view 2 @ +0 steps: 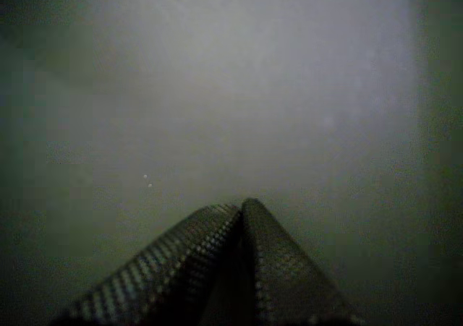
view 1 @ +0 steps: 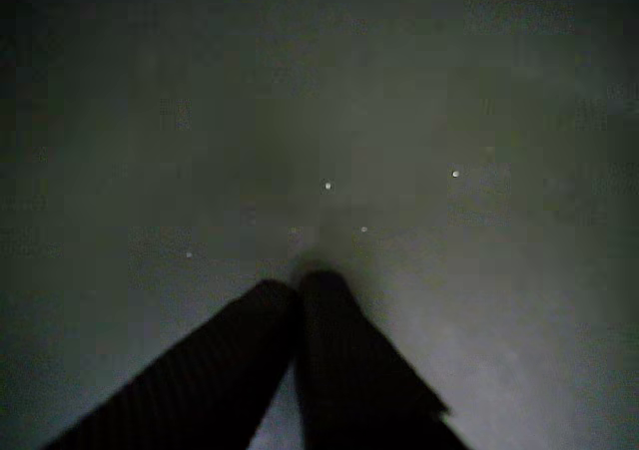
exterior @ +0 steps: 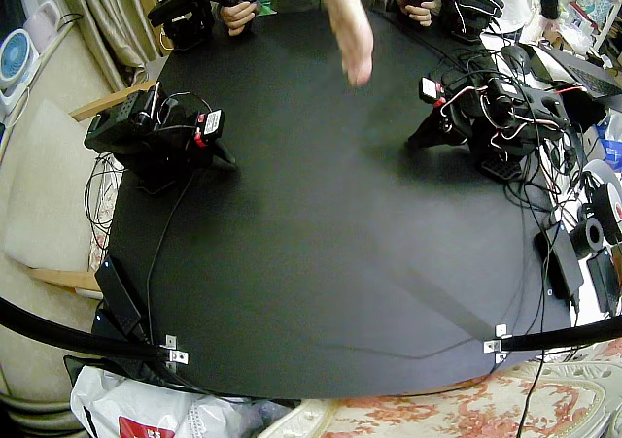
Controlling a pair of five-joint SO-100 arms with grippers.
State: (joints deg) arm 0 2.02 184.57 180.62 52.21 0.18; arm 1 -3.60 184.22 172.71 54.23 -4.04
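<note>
Both arms sit folded low on the black tabletop [exterior: 321, 263], well apart from each other. The right arm [exterior: 151, 132] crouches near one side edge with a red-and-white label showing. The right arm's fingers [exterior: 224, 156] point down, their tips at the tabletop just beside its base. Across from it, the left arm [exterior: 496, 113] is bundled with red and white wires. The left arm's fingers [exterior: 421, 139] likewise slant down to the tabletop, aimed toward the middle. In a wrist view the two dark fingers [view 1: 339, 360] are pressed together tip to tip at the matte surface, which carries a few pale specks [view 1: 327, 185] just ahead of them. In a wrist view the woven-looking fingers [view 2: 278, 268] are also pressed together over the same plain surface. Which arm either view rides on I cannot tell, yet both pairs are closed against each other. A person's hand [exterior: 352, 32], blurred, hangs over the far part of the tabletop between the two arms, nearer the left arm and apart from both. A black power brick [exterior: 561, 255] and loose cables [exterior: 530, 181] lie by the left arm. Another black brick [exterior: 119, 297] lies at the edge near the right arm. Small metal brackets [exterior: 173, 349] meet a dark strap [exterior: 68, 333] at the near edge.
</note>
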